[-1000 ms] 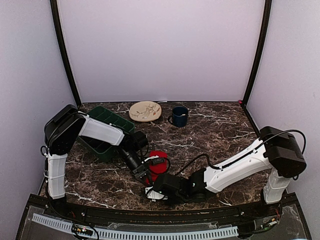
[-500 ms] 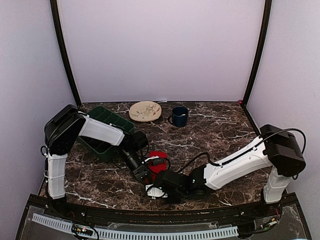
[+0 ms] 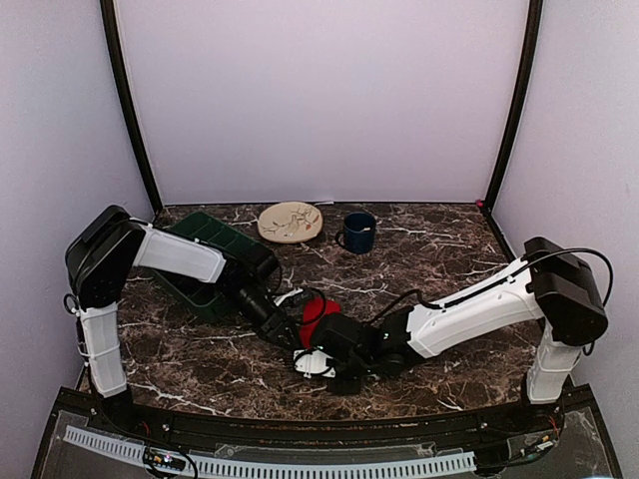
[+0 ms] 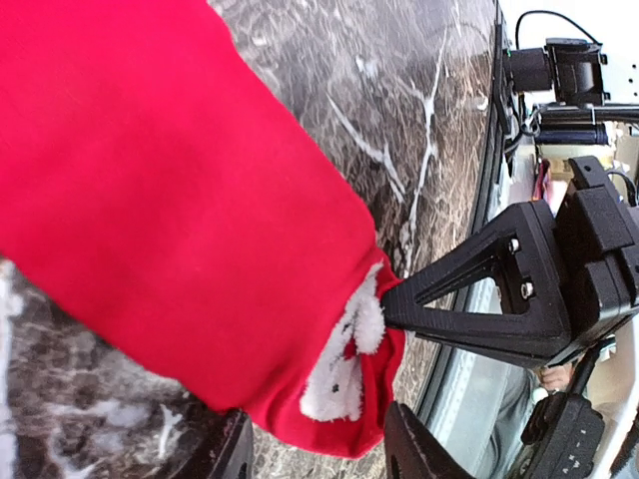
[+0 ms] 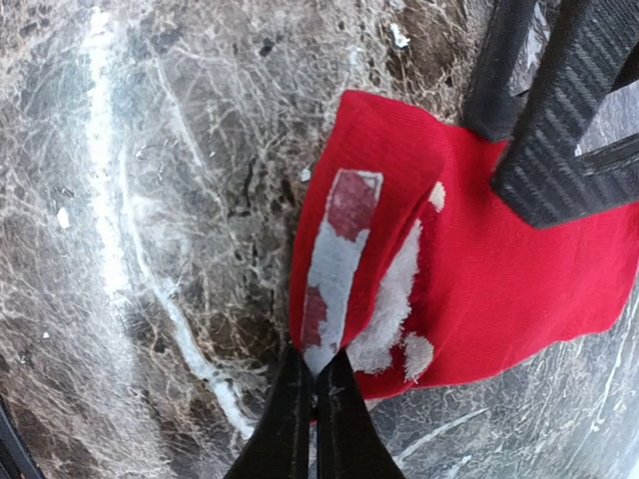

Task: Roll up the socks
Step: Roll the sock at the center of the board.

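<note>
The red socks (image 3: 316,313) lie bunched on the marble table between both grippers. In the left wrist view the red fabric (image 4: 170,200) fills most of the frame, and its white patterned band (image 4: 344,374) hangs between my left gripper's (image 4: 321,454) fingers, which stand apart and open. The right gripper's black fingers (image 4: 479,299) pinch the same end of the fabric. In the right wrist view my right gripper (image 5: 318,384) is shut on the edge of the white band (image 5: 334,269) of the socks (image 5: 499,279). In the top view the left gripper (image 3: 287,329) and the right gripper (image 3: 308,347) are close together.
A dark green bin (image 3: 205,261) stands behind the left arm. A beige plate (image 3: 290,221) and a dark blue mug (image 3: 357,232) sit at the back. The table's front edge (image 3: 300,414) runs just below the grippers.
My left gripper has opened and let go of the socks, and it has moved slightly toward the back of the table. The right gripper has shut on the band and stayed almost in place.
</note>
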Controlling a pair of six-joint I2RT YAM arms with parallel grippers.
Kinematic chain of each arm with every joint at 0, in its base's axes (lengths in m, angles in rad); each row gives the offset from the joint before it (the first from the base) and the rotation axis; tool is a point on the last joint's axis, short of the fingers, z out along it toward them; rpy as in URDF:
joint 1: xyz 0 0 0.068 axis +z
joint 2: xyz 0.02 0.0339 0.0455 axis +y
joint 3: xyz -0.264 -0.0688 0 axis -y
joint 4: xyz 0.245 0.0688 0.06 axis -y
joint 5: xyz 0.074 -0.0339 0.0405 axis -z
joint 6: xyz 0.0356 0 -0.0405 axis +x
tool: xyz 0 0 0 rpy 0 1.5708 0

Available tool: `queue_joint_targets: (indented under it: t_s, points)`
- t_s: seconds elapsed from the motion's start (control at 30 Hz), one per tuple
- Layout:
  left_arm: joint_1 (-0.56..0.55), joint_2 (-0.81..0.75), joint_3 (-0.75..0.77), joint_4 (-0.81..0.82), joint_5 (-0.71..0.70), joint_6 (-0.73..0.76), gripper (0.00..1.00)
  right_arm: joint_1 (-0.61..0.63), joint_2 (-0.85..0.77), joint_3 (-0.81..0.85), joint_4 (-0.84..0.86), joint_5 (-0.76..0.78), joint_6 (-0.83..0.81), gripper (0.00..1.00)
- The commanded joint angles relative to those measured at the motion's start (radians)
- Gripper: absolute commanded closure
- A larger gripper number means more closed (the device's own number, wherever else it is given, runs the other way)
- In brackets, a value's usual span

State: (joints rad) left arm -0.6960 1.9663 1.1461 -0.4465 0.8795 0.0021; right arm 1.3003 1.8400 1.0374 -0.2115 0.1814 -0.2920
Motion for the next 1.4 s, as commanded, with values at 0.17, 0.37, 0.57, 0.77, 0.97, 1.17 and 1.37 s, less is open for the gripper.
queue_joint_targets:
  t_s: [0.17, 0.37, 0.57, 0.77, 0.97, 1.17, 1.37]
  points:
    - [0.003, -0.135, -0.098, 0.194, -0.071, -0.075, 0.53, -0.044, -0.018, 0.057, -0.105, -0.131, 0.012, 1.00]
    - [0.004, -0.244, -0.216, 0.352, -0.189, -0.137, 0.55, -0.056, 0.001, 0.093, -0.132, -0.193, 0.004, 1.00]
    - [0.001, -0.347, -0.338, 0.474, -0.335, -0.167, 0.58, -0.072, 0.008, 0.109, -0.149, -0.255, 0.009, 1.00]
    - [-0.058, -0.390, -0.415, 0.538, -0.473, -0.149, 0.61, -0.100, 0.017, 0.147, -0.181, -0.328, 0.010, 1.00]
    - [-0.161, -0.412, -0.463, 0.567, -0.635, -0.131, 0.66, -0.136, 0.045, 0.190, -0.230, -0.428, 0.010, 1.00]
    - [-0.195, -0.500, -0.542, 0.630, -0.741, -0.151, 0.69, -0.161, 0.075, 0.228, -0.262, -0.483, 0.005, 1.00]
    - [-0.206, -0.592, -0.602, 0.675, -0.808, -0.157, 0.67, -0.173, 0.095, 0.248, -0.286, -0.541, 0.011, 1.00]
